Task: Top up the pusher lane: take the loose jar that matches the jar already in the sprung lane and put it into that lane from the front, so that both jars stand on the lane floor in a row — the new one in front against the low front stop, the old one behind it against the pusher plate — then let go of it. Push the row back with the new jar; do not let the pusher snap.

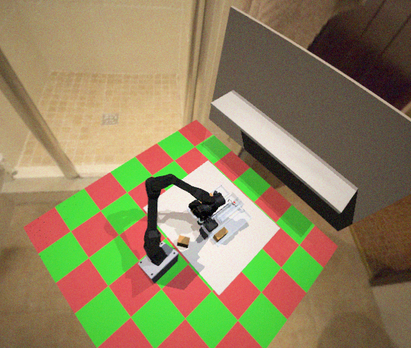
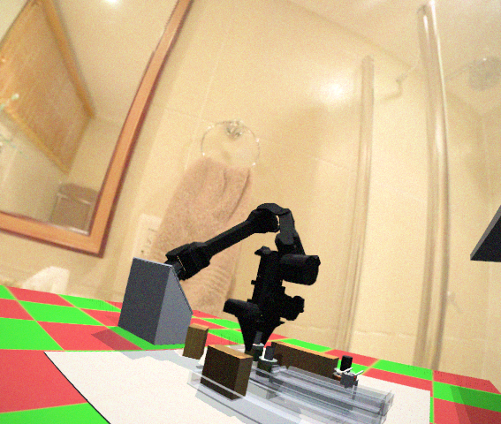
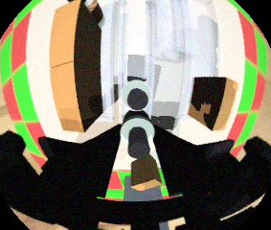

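Observation:
My gripper (image 3: pixel 137 126) (image 2: pixel 257 346) (image 1: pixel 208 225) points down at the front end of the clear lane rack (image 2: pixel 314 388) (image 1: pixel 231 211) (image 3: pixel 168 33). It is shut on a small jar with a pale lid (image 3: pixel 138 130), held upright low over the lane's front end. A matching jar (image 3: pixel 137 98) (image 2: pixel 269 357) stands in the lane just beyond it, the two close together or touching. I cannot tell whether the held jar rests on the lane floor. The pusher plate is hidden behind the jars.
A long tan block (image 3: pixel 68 57) (image 2: pixel 305 357) lies along one side of the rack and a brown block (image 3: pixel 212 103) (image 2: pixel 226 368) (image 1: pixel 220 233) on the other. Another brown block (image 2: pixel 194 340) (image 1: pixel 183 241) stands on the white mat (image 1: pixel 235 258). A small dark jar-like thing (image 2: pixel 345 362) stands farther along the rack.

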You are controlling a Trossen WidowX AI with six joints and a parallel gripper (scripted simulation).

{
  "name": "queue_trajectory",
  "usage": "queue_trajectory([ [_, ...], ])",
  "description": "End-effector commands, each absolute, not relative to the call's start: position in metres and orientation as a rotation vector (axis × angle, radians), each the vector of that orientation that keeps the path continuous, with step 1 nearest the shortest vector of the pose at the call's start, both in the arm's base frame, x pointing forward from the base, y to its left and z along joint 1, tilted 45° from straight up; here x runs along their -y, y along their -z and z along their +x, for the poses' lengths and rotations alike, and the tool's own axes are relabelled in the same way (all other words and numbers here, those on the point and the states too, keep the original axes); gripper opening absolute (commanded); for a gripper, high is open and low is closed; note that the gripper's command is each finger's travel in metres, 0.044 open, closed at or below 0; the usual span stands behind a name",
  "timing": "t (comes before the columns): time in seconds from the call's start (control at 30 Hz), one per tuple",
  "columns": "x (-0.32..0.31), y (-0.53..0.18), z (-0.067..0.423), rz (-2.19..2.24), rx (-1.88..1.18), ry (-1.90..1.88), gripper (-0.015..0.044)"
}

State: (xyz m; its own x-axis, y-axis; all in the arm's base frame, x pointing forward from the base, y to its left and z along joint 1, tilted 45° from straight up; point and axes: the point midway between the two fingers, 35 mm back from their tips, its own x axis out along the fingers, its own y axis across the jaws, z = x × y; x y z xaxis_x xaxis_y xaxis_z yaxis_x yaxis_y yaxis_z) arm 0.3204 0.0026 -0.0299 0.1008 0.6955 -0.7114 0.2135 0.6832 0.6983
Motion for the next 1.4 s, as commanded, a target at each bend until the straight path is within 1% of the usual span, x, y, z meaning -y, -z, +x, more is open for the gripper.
queue_trajectory([
  [0.0, 0.000, 0.026, 0.331, 0.795, -1.437, -0.424, 0.0000],
  [1.37, 0.004, 0.024, 0.344, 0.795, -1.436, -0.424, 0.0000],
])
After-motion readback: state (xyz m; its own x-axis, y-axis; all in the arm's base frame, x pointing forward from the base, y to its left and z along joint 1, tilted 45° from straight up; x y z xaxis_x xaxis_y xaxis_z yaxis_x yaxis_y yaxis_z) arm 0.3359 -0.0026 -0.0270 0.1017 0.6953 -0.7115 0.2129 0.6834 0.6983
